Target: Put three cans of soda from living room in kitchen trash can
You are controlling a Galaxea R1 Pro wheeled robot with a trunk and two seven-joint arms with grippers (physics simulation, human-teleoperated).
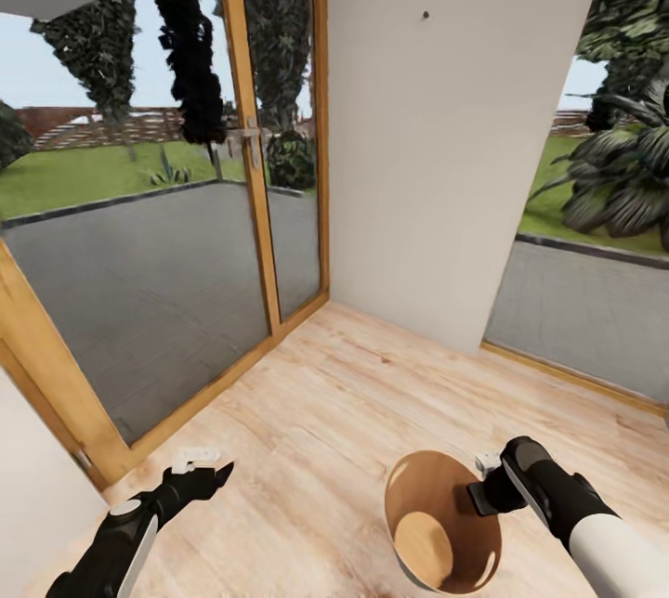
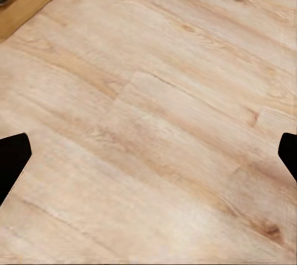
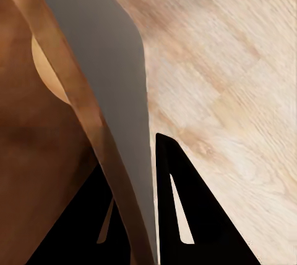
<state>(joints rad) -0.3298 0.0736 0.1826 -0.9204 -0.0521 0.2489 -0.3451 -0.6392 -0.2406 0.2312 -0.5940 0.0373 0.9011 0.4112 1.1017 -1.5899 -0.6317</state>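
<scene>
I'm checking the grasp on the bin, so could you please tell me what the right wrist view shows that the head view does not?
Right wrist view alone: the trash can's grey outer wall, and one finger outside the wall with the other inside, clamping the rim. Head view alone: the left gripper, open over the floor, the glass doors and the white wall. Both: the bin's brown interior, held by the right gripper, and the wood-plank floor.

Pale plank floor (image 1: 344, 412), white wall (image 1: 446, 115), wood-framed glass doors (image 1: 232, 180), perhaps a patio beyond.

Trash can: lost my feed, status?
Right gripper shut on trash can wall, bin empty. Left gripper open, empty. White wall and glass doors ahead.
</scene>
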